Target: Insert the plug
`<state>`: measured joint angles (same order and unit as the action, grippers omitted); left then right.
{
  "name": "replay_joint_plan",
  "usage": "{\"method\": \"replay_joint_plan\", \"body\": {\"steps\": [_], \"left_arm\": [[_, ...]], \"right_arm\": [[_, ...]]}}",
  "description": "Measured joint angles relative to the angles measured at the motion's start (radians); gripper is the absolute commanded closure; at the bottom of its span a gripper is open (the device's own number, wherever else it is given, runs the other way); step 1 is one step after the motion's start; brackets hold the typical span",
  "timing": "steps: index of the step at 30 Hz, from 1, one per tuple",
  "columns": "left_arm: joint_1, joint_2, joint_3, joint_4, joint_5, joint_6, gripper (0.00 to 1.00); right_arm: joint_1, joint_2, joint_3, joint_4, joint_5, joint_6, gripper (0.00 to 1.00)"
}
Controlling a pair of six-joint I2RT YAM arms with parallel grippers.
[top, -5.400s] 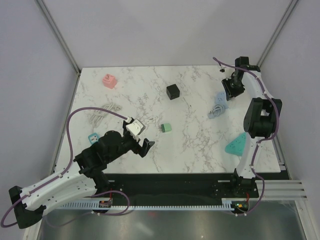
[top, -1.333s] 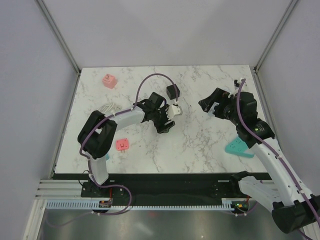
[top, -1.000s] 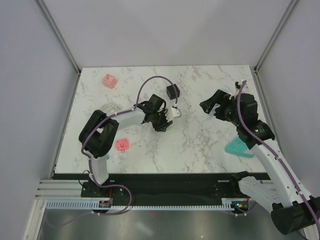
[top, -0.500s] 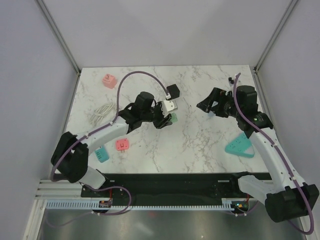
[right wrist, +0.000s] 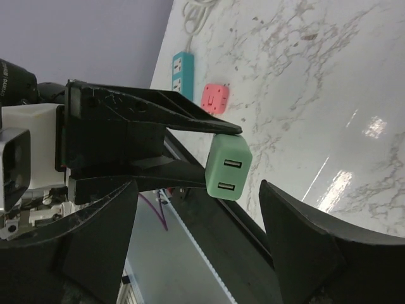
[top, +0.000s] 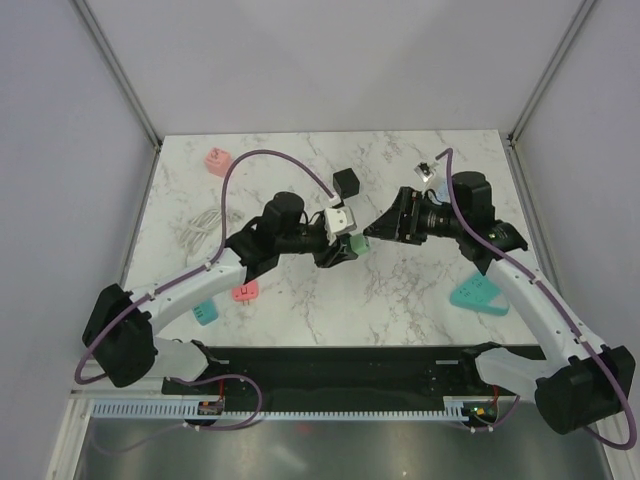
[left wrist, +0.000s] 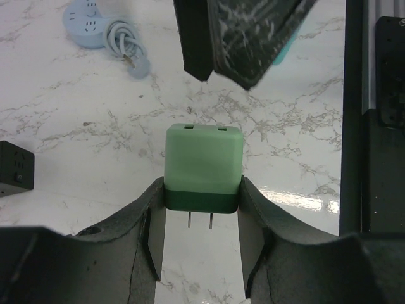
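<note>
**Right arm brought in to the held plug**

Right tool (top: pixel 380 228) has been swung in from the desk's right side toward the middle. It is now set just beside the green plug (left wrist: pixel 203 161), with no contact seen. Its jaws are spread wide, and the plug is framed ahead between them.

The plug is clamped at its darker base by the left tool (left wrist: pixel 201 189) and held off the desk above the middle. Its long axis is laid tool to tool, roughly along the desk's near edge. The port face is pointed at the right tool, the prongs back at the left wrist. The free end is judged nearer the right tool.
</note>
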<state>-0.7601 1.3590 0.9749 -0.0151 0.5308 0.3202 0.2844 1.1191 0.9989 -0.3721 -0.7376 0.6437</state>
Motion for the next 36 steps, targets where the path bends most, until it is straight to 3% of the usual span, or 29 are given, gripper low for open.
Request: {"method": "replay_joint_plan", "body": {"steps": [8,11,14,16,17,18,19,21,22,29,36], "left_arm": [[-0.010,-0.076,0.000,0.005,0.021,-0.030,0.98],[-0.013,-0.094,0.000,0.014,0.036,-0.043,0.98],[-0.016,-0.098,-0.001,0.003,0.030,-0.048,0.98],[-0.015,-0.098,-0.005,-0.001,0.023,-0.051,0.97],[-0.015,-0.098,-0.007,-0.002,0.014,-0.052,0.90],[-0.015,-0.098,-0.008,0.003,0.006,-0.052,0.81],[-0.016,-0.098,-0.008,0.005,-0.007,-0.052,0.56],[-0.017,-0.098,-0.008,0.005,-0.020,-0.060,0.28],[-0.019,-0.098,-0.008,0.010,-0.029,-0.072,0.02],[-0.024,-0.129,-0.012,0.015,-0.167,-0.213,0.00],[-0.028,-0.270,-0.051,-0.061,-0.273,-0.394,0.00]], "right_arm": [[0.104,0.013,0.000,-0.007,0.034,0.018,0.21],[0.123,0.029,0.001,-0.010,0.062,0.014,0.29],[0.137,0.065,0.016,-0.011,0.056,0.017,0.48],[0.154,0.089,0.039,-0.011,0.052,0.014,0.69],[0.161,0.095,0.050,-0.017,0.054,0.019,0.79],[0.163,0.098,0.055,-0.023,0.063,0.035,1.00],[0.162,0.102,0.059,-0.029,0.069,0.051,1.00],[0.162,0.104,0.062,-0.035,0.081,0.066,1.00],[0.164,0.106,0.065,-0.035,0.086,0.060,1.00],[0.146,0.280,0.301,-0.166,0.314,0.029,1.00],[-0.050,0.569,0.551,-0.248,0.703,0.026,1.00]]}}
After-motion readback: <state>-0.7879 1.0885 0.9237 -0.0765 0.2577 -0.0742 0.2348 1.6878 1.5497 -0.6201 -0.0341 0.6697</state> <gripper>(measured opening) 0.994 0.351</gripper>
